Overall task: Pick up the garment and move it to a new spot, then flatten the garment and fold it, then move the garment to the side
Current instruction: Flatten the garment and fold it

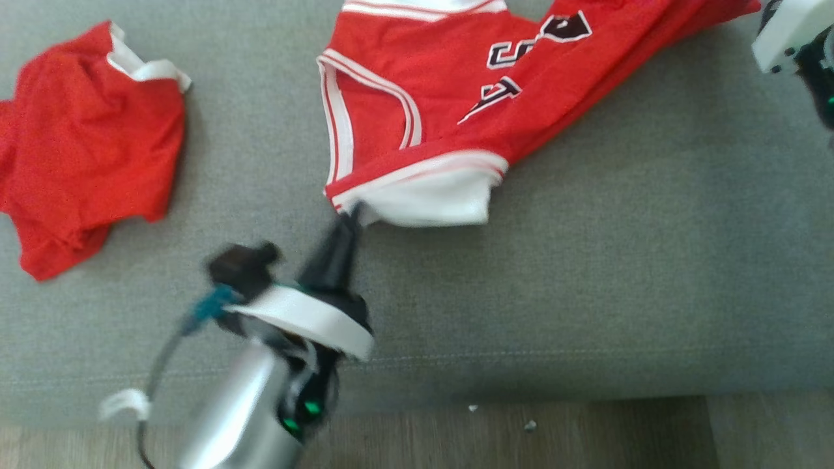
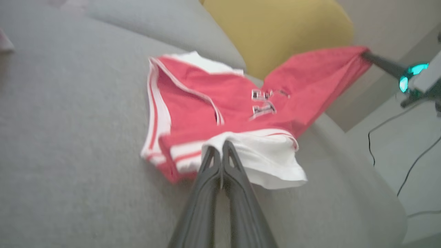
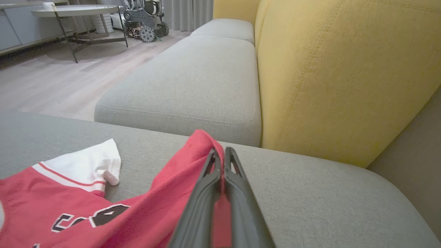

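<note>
Grey cushion [image 1: 619, 280] under everything here, a wide flat seat with a stitched seam along its front edge, just behind the left gripper [image 1: 352, 215]. Right at that gripper's tips lies the red jersey [image 1: 417, 111]: white hem nearest the fingers, body spread on the fabric beyond them, black-and-white lettering further out. Its far corner lifts off the cushion up to the right gripper [image 3: 221, 151]. Well off to the left of the left gripper, a second red garment [image 1: 85, 150] sits crumpled on the same cushion, white trim on top, apart from the jersey. Behind the left wrist, below the cushion's edge, runs a strip of wooden floor [image 1: 651, 430] with two small pale specks [image 1: 529, 426] on it.
</note>
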### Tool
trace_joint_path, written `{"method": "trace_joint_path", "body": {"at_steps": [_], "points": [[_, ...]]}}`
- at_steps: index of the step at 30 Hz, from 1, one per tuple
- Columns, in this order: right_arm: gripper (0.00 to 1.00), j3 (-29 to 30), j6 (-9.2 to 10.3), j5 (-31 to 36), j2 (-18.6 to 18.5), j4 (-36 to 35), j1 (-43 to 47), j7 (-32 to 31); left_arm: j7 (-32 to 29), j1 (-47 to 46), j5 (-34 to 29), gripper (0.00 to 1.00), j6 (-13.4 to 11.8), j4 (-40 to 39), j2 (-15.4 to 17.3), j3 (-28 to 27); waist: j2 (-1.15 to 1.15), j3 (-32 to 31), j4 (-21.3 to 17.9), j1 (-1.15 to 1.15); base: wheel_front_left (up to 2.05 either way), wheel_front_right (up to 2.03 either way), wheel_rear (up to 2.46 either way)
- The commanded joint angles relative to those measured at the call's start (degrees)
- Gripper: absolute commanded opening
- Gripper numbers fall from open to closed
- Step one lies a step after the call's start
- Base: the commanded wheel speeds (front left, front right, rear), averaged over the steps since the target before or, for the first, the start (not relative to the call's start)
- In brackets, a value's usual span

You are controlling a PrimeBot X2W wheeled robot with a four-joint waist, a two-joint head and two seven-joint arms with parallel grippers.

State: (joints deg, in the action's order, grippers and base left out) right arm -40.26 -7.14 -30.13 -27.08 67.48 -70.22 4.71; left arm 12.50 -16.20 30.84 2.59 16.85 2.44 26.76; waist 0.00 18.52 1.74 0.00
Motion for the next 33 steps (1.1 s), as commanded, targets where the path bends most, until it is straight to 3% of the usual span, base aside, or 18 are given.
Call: {"method": "trace_joint_path", "body": {"at_steps": [1,9,17,27,33], "points": [[0.0,-0.9,-0.35,-1.4,-0.3,-2.5,2.0,0.9,1.4,-2.5,1.1,0.0,0.0,-4.1,0.5,-4.5,0.0,-2.2,0.2,0.0,0.0,0.0,0.0],[0.0,-4.1,-0.35,-4.3,0.1,-8.0,4.1,1.9,2.3,-5.9,2.1,0.0,-1.1,-16.5,4.3,-14.7,0.0,-9.9,-1.6,0.0,0.0,0.0,0.0],[0.0,-6.7,-0.35,-7.6,-1.2,-15.3,0.6,0.5,-3.6,-12.3,1.2,0.0,-5.9,-26.8,10.0,-20.9,0.0,-14.1,-5.2,0.0,0.0,0.0,0.0],[0.0,-7.3,-0.35,-8.2,-3.5,-20.6,-2.1,0.6,-11.8,-18.0,1.2,0.0,-8.9,-33.3,15.3,-24.6,0.0,-18.1,-8.0,0.0,0.0,0.0,0.0],[0.0,-3.2,-0.35,-9.6,-5.7,-23.6,-2.5,-2.6,-18.0,-20.8,2.4,0.0,-10.9,-38.0,17.7,-26.1,0.0,-19.5,-9.1,0.0,0.0,0.0,0.0]]}}
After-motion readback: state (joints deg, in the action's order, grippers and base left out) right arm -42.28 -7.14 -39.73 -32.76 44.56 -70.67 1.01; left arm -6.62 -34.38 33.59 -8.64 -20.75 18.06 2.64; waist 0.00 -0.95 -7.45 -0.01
